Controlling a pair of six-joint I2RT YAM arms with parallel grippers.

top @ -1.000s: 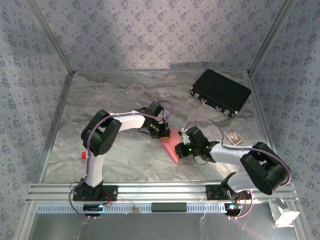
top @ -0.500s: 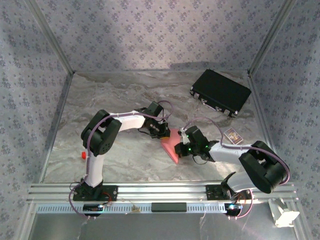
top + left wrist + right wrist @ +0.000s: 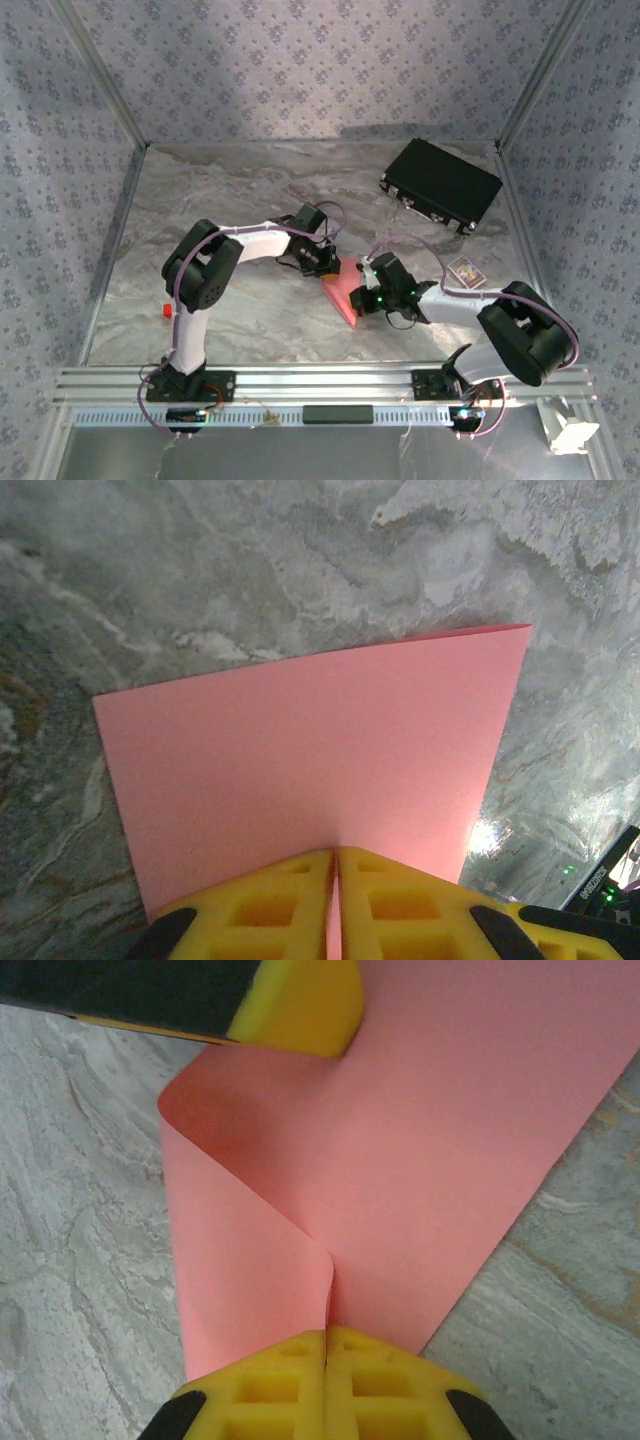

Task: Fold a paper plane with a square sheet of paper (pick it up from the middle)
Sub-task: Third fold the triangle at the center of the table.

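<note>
I hold the thin, salmon-pink square sheet of paper (image 3: 345, 292) near the middle of the grey marble desk (image 3: 230, 190), my left fingers (image 3: 270, 905) and right fingers (image 3: 270, 1375) both pinched shut on its edges, so I think a hard pull could rip it or crease it crooked.

One pink sheet (image 3: 343, 292) lies near the middle of the table (image 3: 230, 190). There are two grippers, the left gripper (image 3: 326, 263) and the right gripper (image 3: 368, 291). From the table's centre there is one black case (image 3: 441, 184) at 2 o'clock, one card (image 3: 466, 272) at 3 o'clock, one red block (image 3: 166, 309) at 8 o'clock and one white object (image 3: 567, 432) at 4 o'clock, off the table.
</note>
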